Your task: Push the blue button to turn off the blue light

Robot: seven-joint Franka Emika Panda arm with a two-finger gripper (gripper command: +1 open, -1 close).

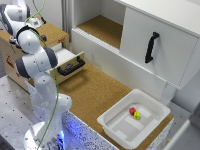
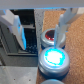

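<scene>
The claw [image 2: 38, 31] hangs spread — directly below it glows the lit, round, light-blue-capped, silver-rimmed button [image 2: 54, 58].

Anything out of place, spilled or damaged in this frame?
Nothing spilled or broken. The wooden box's drawer stands open, and the blue button glows brightly beneath the open gripper. Two small pieces, red and yellow, sit in the white tray.

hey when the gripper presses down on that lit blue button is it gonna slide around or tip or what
Probably neither: the blue button looks set into the wooden box top in a row with the red button. Likely only its cap sinks. The rounded glowing cap may be slick, so the gripper should press centrally.
</scene>
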